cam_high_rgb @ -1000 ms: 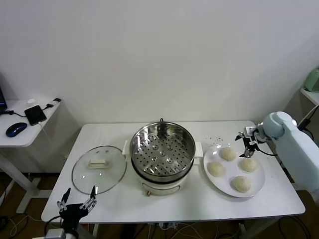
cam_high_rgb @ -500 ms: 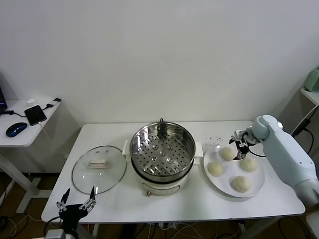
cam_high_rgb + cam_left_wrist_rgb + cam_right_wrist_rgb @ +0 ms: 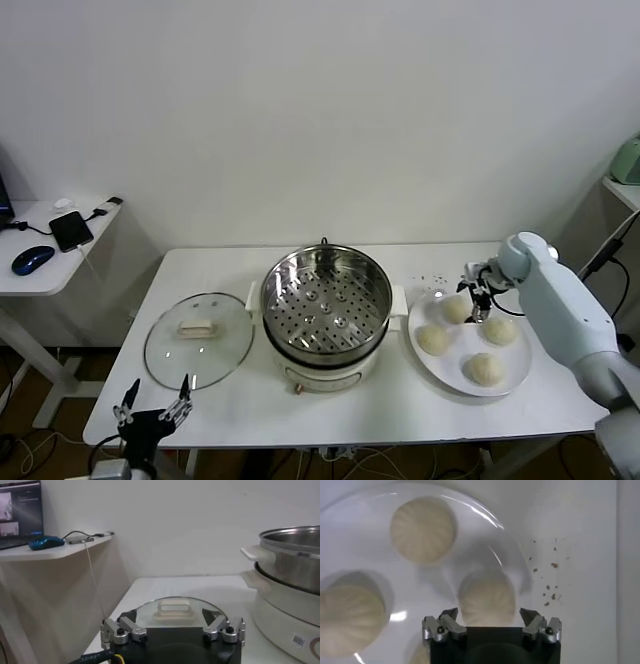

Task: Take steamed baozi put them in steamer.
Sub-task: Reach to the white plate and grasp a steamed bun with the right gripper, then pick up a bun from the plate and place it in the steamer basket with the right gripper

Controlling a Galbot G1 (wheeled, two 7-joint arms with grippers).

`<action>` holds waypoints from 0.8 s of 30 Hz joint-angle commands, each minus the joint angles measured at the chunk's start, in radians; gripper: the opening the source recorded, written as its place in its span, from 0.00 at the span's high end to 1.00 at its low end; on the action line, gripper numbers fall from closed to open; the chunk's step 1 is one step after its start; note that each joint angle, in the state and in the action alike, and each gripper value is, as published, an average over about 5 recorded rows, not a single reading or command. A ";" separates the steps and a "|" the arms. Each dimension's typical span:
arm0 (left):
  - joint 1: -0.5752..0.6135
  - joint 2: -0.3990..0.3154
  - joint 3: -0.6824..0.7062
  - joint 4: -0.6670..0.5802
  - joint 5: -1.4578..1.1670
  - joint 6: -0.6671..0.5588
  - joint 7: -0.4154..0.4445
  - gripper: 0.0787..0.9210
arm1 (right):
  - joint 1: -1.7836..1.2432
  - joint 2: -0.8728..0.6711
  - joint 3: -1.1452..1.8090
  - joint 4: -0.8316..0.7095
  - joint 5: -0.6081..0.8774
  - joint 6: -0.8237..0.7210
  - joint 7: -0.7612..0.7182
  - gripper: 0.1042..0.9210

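Your right gripper (image 3: 490,622) has its jaws spread wide, poised directly above one steamed baozi (image 3: 487,597) on the plate (image 3: 519,355), not touching it. The steamer (image 3: 325,300) sits just beside the plate on the counter (image 3: 420,410). Your left gripper (image 3: 155,410) waits wide apart at the counter's near edge.

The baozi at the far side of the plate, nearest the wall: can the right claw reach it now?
Probably yes. The right claw hangs open directly above that baozi, with nothing between them.
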 commanded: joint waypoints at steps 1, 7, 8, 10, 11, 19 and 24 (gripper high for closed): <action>0.000 0.000 0.001 0.001 0.000 -0.001 0.000 0.12 | 0.005 0.010 -0.001 -0.022 -0.013 0.004 0.009 0.12; 0.001 0.000 0.001 0.001 0.001 0.000 0.000 0.12 | 0.004 0.014 0.004 -0.034 -0.015 0.003 0.013 0.13; 0.002 0.000 0.001 0.001 0.001 0.000 0.000 0.12 | 0.004 0.015 0.005 -0.036 -0.011 0.002 0.015 0.14; 0.002 0.000 0.002 0.001 0.001 0.000 0.000 0.12 | 0.003 0.016 0.006 -0.036 -0.004 0.002 0.015 0.19; 0.003 0.000 0.002 0.000 0.002 0.000 0.000 0.12 | 0.002 0.017 0.007 -0.036 0.000 0.002 0.014 0.22; 0.003 0.000 0.005 -0.001 0.002 0.000 0.000 0.12 | 0.002 0.007 0.014 -0.024 0.021 0.000 0.007 0.46; -0.001 0.000 0.008 -0.001 0.003 0.000 0.000 0.12 | 0.010 -0.024 0.010 0.037 0.084 -0.019 -0.017 0.49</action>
